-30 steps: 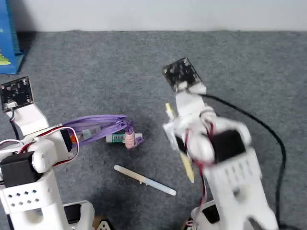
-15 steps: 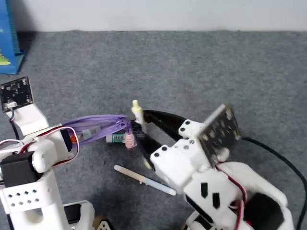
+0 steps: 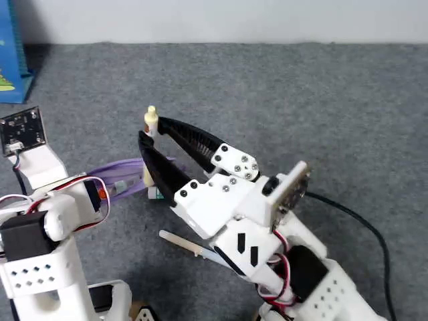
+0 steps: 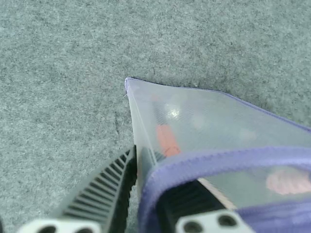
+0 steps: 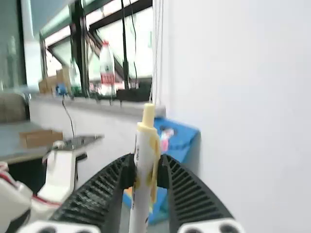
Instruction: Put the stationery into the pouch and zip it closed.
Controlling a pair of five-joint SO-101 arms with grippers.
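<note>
My right claw (image 3: 148, 134) is clamping the pen (image 5: 145, 160) | left claw (image 4: 146, 194) is gripping the pouch (image 4: 204, 126) edge | judging: needing tip-down, lengthwise entry into the opening

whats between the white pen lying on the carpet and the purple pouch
A small green-labelled item on the grey carpet, as the high view shows. The white pen and the pouch are apart, with that item in that stretch.

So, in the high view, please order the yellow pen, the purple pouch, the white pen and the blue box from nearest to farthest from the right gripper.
From the right gripper:
1. yellow pen, held in it.
2. purple pouch, just beside it, toward the left arm.
3. white pen, on the carpet near the arm bases.
4. blue box, at the left edge.
</note>
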